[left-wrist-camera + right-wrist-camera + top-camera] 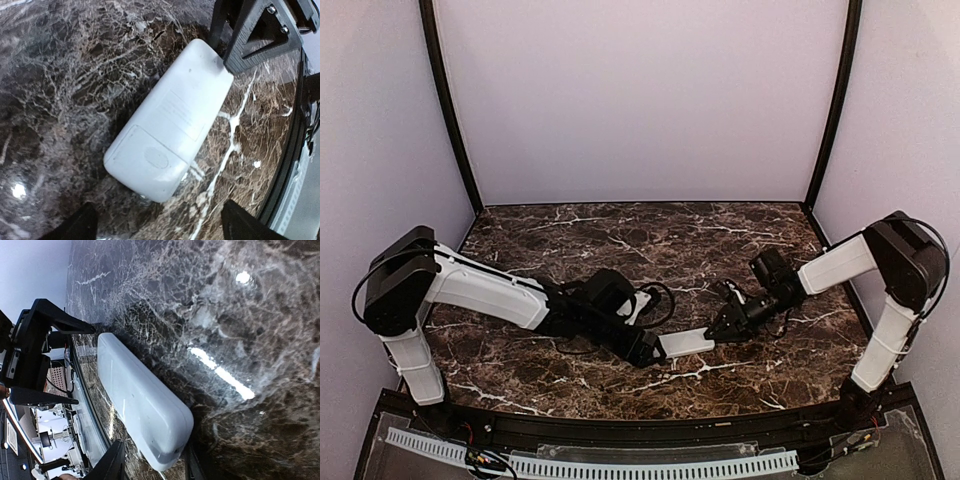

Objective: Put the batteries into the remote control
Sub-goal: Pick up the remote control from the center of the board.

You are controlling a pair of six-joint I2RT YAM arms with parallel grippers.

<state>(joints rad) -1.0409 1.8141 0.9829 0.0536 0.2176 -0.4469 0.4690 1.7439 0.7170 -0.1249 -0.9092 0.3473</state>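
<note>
**White-backed remote control (170,132) lay hemmed in at both ends**

It rested flat on the marble table (60,100), plain back up. The end with the outlined cover panel sat just ahead of the left gripper (159,227), whose fingers (75,227) stood wide apart and clear of it. The opposite end lay between the fingers of the right gripper (152,465); whether they pinched it could not be told. Beyond both grippers, pale walls (640,100) and a black frame post (450,110) closed off the table.
</note>
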